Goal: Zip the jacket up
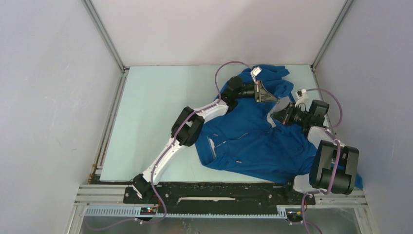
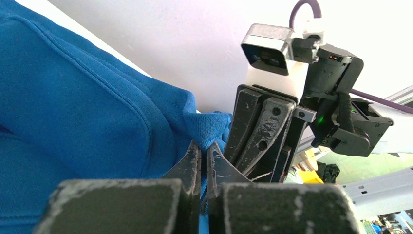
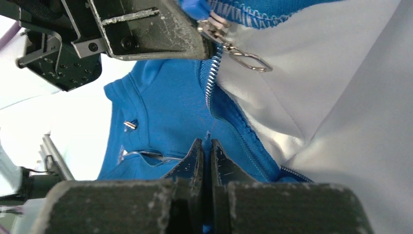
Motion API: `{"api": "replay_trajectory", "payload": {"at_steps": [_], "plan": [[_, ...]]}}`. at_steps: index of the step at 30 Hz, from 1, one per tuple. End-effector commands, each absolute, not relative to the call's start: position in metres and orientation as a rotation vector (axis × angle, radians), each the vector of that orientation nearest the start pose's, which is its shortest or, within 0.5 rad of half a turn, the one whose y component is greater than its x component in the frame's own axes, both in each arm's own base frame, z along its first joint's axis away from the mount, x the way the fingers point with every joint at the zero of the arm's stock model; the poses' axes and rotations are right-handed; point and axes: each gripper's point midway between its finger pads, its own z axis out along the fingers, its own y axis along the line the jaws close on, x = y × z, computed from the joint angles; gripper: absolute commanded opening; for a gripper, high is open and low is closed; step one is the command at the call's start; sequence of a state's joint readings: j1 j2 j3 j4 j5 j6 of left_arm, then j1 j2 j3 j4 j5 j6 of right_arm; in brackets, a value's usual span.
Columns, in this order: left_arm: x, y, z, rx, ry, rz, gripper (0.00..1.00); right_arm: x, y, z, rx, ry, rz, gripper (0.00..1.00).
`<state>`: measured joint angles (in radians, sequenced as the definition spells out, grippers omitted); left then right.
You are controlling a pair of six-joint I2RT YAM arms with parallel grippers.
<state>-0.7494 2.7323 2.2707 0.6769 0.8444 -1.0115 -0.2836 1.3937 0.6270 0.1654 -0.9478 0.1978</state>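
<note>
The royal-blue jacket (image 1: 253, 141) lies crumpled on the right half of the table, with its collar end toward the back. My left gripper (image 1: 273, 99) reaches over the collar area and is shut on a fold of blue fabric (image 2: 207, 127). In the right wrist view the left gripper's fingers (image 3: 146, 29) sit right by the silver zipper slider and pull tab (image 3: 246, 61). The light zipper teeth (image 3: 210, 83) run down beside the pale lining (image 3: 316, 97). My right gripper (image 3: 207, 144) is shut on blue jacket fabric just below, beside the zipper line.
The pale green table (image 1: 160, 112) is boxed in by white walls on three sides. A black and metal rail (image 1: 219, 195) carries the arm bases at the near edge. Purple cables (image 1: 229, 66) loop above both wrists. A pocket zipper (image 3: 146, 155) and a snap (image 3: 129, 125) show on the jacket.
</note>
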Motion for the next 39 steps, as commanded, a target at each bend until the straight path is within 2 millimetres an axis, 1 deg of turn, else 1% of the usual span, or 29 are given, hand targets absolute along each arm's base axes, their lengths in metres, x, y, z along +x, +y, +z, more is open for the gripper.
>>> {"api": "replay_trajectory", "payload": {"at_steps": [1,3,4,5,6,8,9,12,14,16,18,21,23,26,30,33,34,35,36,39], "plan": [[0.386,-0.567,0.209,0.703,1.567,-1.925,0.0,0.344,0.059,0.117,0.052,2.032,1.084,0.0],[0.388,-0.566,0.208,0.692,1.566,-1.93,0.0,0.342,0.061,0.102,0.175,2.089,1.151,0.0],[0.388,-0.566,0.208,0.689,1.57,-1.932,0.0,0.339,0.066,0.096,0.197,2.116,1.181,0.0],[0.39,-0.566,0.207,0.684,1.576,-1.931,0.0,0.335,0.068,0.086,0.246,2.17,1.161,0.0],[0.39,-0.566,0.206,0.682,1.581,-1.93,0.0,0.331,0.069,0.078,0.286,2.217,1.132,0.05],[0.39,-0.567,0.207,0.683,1.577,-1.936,0.0,0.323,0.072,0.072,0.314,2.258,1.12,0.13],[0.39,-0.567,0.206,0.681,1.579,-1.938,0.0,0.319,0.072,0.072,0.322,2.273,1.112,0.17],[0.39,-0.567,0.206,0.679,1.578,-1.938,0.0,0.314,0.06,0.07,0.372,2.31,0.994,0.22],[0.39,-0.568,0.207,0.681,1.576,-1.939,0.0,0.314,0.052,0.075,0.387,2.307,0.916,0.26],[0.389,-0.568,0.207,0.684,1.575,-1.94,0.0,0.313,0.043,0.078,0.393,2.308,0.842,0.32],[0.389,-0.568,0.207,0.687,1.573,-1.94,0.0,0.309,0.043,0.082,0.38,2.308,0.831,0.38],[0.388,-0.569,0.207,0.688,1.574,-1.941,0.0,0.304,0.046,0.087,0.355,2.307,0.862,0.45],[0.388,-0.568,0.207,0.691,1.573,-1.941,0.0,0.302,0.045,0.089,0.338,2.309,0.838,0.53],[0.387,-0.569,0.208,0.694,1.57,-1.942,0.0,0.303,0.04,0.094,0.321,2.29,0.794,0.57],[0.386,-0.569,0.208,0.698,1.57,-1.943,0.0,0.305,0.045,0.106,0.296,2.244,0.822,0.57],[0.386,-0.569,0.208,0.7,1.569,-1.944,0.0,0.303,0.043,0.104,0.296,2.257,0.791,0.57],[0.385,-0.57,0.208,0.7,1.569,-1.945,0.0,0.303,0.041,0.101,0.3,2.266,0.78,0.55],[0.386,-0.569,0.208,0.7,1.569,-1.944,0.0,0.303,0.04,0.098,0.308,2.275,0.772,0.5],[0.386,-0.569,0.208,0.7,1.568,-1.944,0.0,0.302,0.04,0.096,0.316,2.285,0.778,0.43],[0.385,-0.57,0.209,0.702,1.567,-1.945,0.0,0.304,0.048,0.094,0.304,2.285,0.835,0.1]]}}
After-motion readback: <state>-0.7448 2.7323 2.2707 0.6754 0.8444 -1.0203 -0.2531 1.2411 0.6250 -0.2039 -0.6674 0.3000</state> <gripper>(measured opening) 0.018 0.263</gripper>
